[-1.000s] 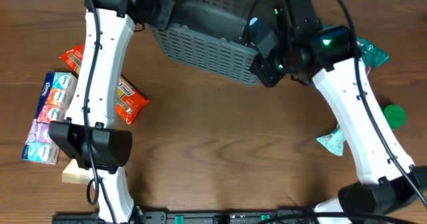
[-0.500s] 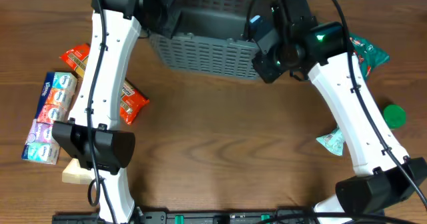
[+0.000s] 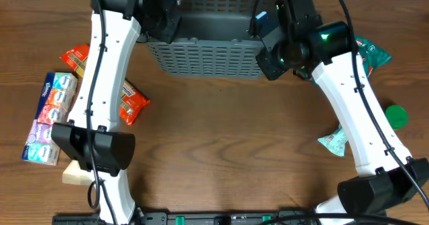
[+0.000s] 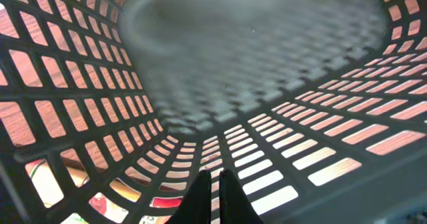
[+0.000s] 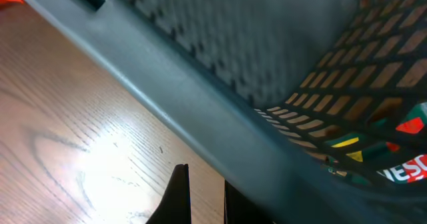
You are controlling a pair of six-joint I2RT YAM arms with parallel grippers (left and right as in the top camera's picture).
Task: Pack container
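Note:
The container [image 3: 201, 51], a large grey lattice basket, is held up over the far middle of the table, its long wall square to the table edge. My left gripper [image 3: 164, 25] is at its left end. In the left wrist view its fingers [image 4: 217, 181] are pressed together on the lattice wall, looking into the basket's bare base [image 4: 267, 64]. My right gripper [image 3: 266, 59] is at the basket's near right corner. In the right wrist view its fingers [image 5: 203, 174] stand a narrow gap apart, with their tips at the basket's rim [image 5: 167, 84].
At left lie a stack of tissue packs [image 3: 50, 108], a red-orange packet [image 3: 132, 102] and a wooden block [image 3: 74, 175]. At right lie a green packet [image 3: 370, 51], a green lid [image 3: 397, 116] and a pale teal packet [image 3: 333, 142].
The basket has swung from skewed and tilted to level and square with the table, moving slightly away. Both grippers moved with it.

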